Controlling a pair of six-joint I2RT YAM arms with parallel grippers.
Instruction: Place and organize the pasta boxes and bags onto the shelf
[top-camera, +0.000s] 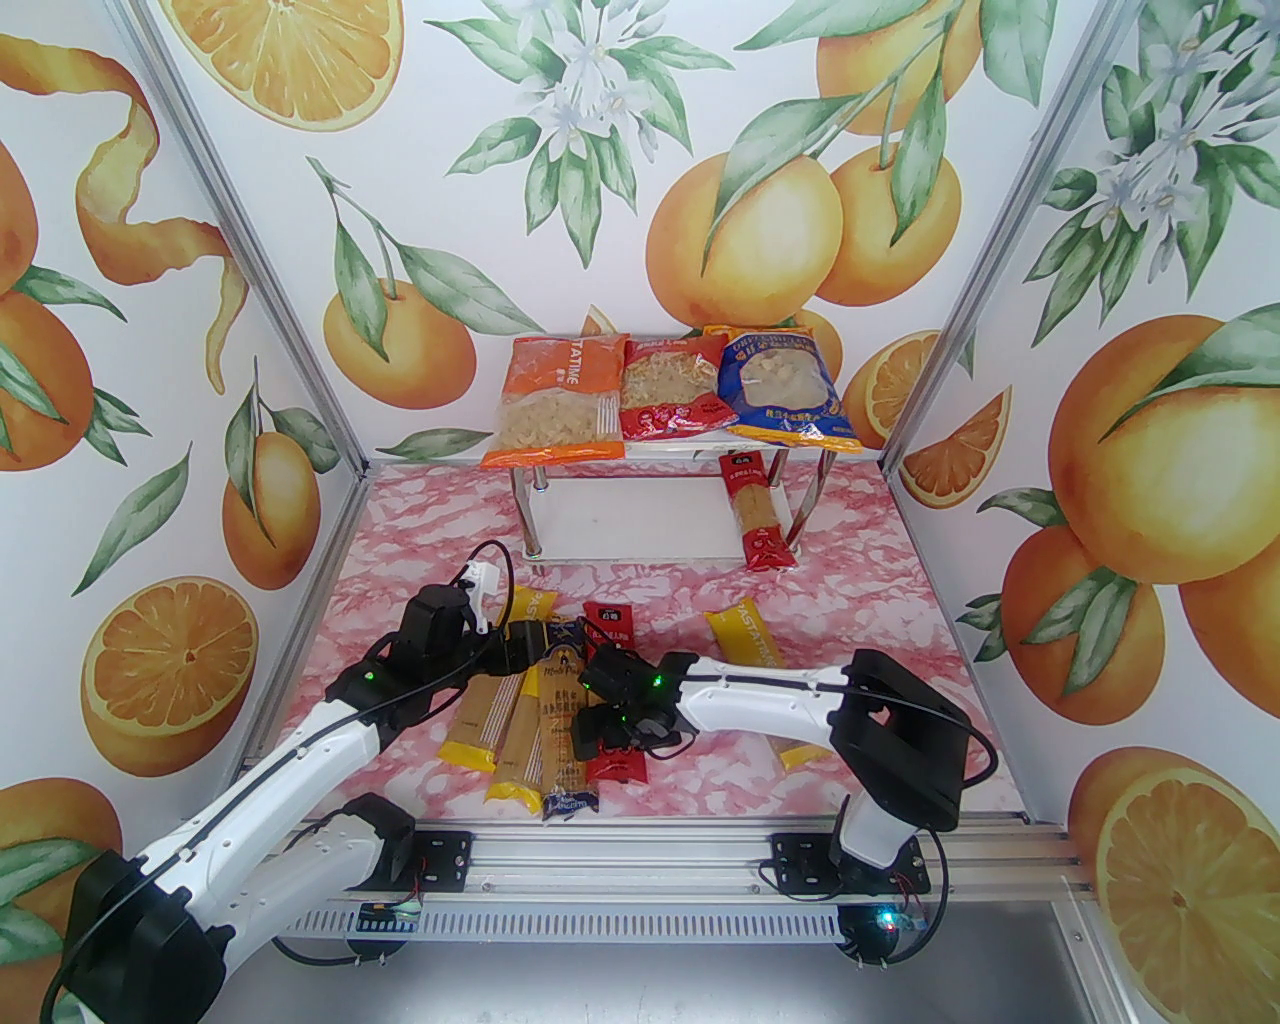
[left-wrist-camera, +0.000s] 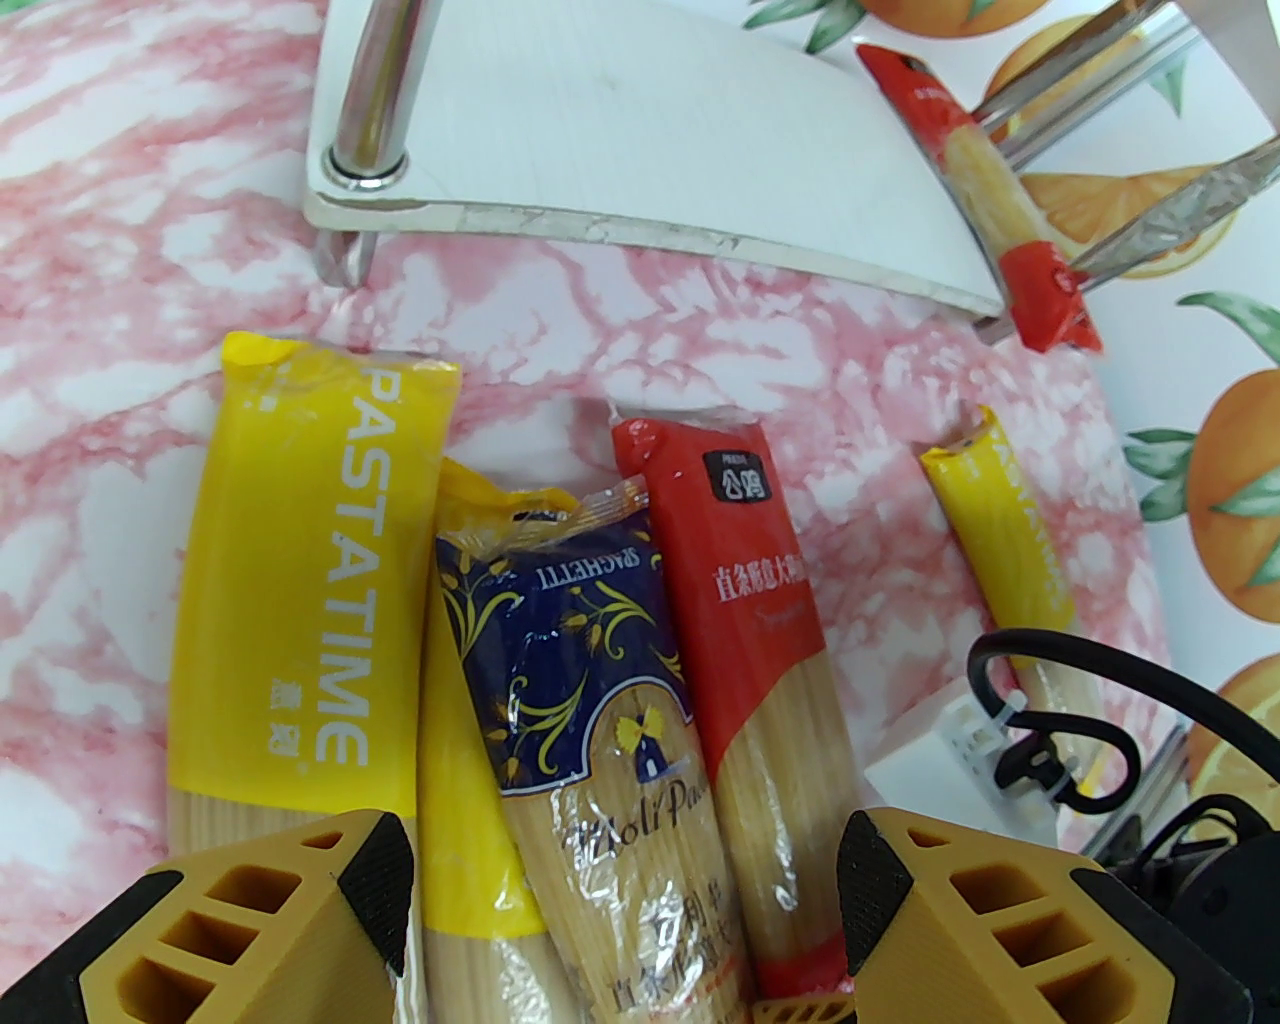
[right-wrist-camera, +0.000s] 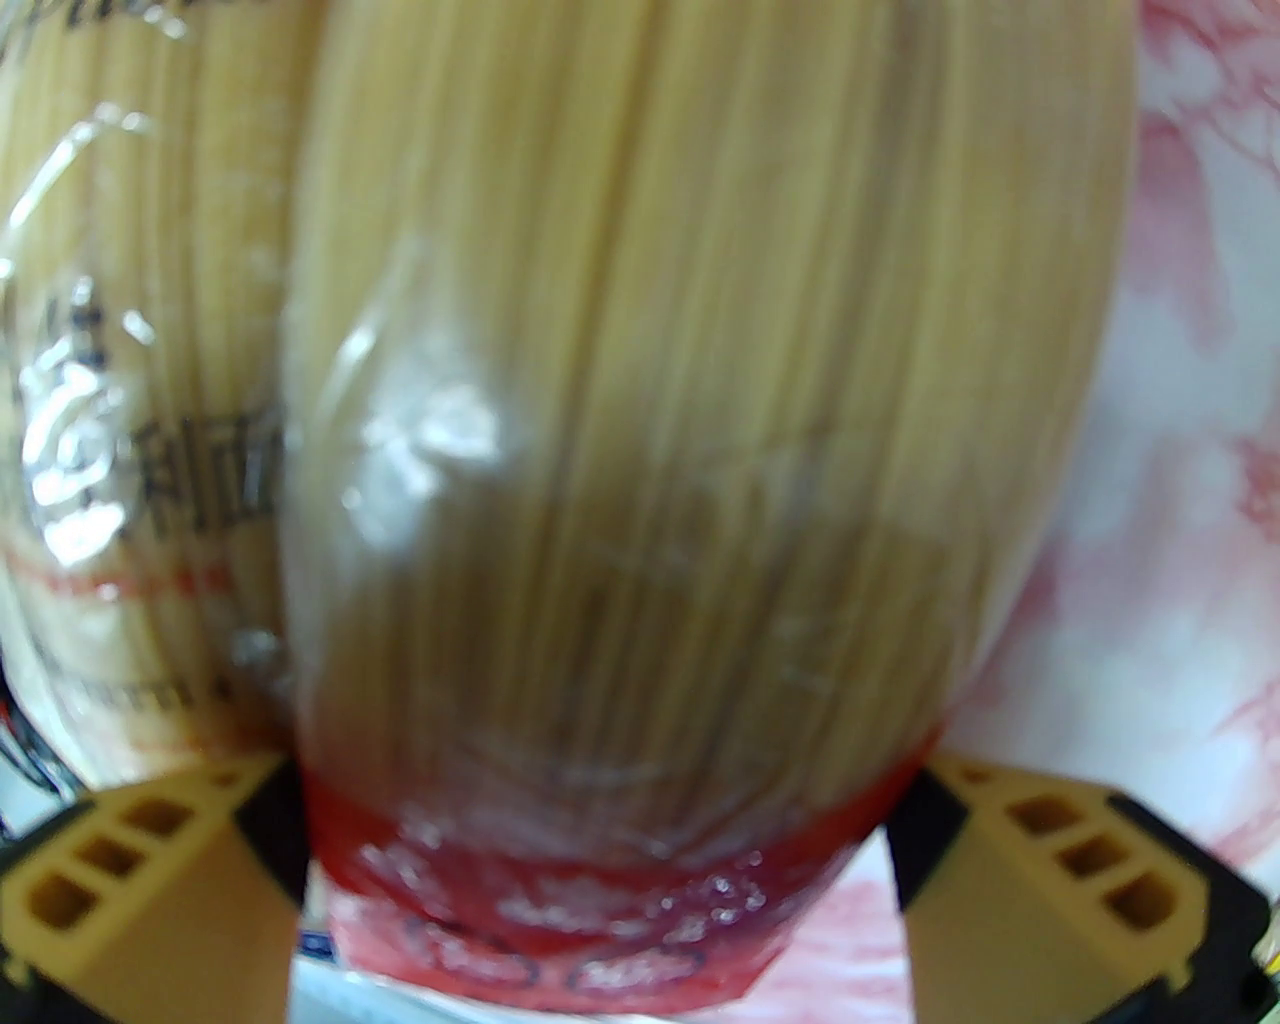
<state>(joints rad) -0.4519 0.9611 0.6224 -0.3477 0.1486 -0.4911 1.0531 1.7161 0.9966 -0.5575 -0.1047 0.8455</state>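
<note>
Top view: the red spaghetti pack (top-camera: 610, 628) lies on the bench with its long axis running 12 to 6 o'clock. The right gripper (top-camera: 608, 735) is over its near half, and the shelf (top-camera: 640, 520) stands at 12 o'clock.

Left wrist: the left gripper (left-wrist-camera: 625, 880) hangs with jaws released above the dark blue pack (left-wrist-camera: 590, 640).

Right wrist: the jaws are spread wide at 9 and 3 o'clock, astride the pack and across its length. The right arm looks nearer for the pick.

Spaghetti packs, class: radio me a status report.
Left pincer open above dark blue pack. Right pincer open, straddling red pack. Dark blue pack close alongside it.
</note>
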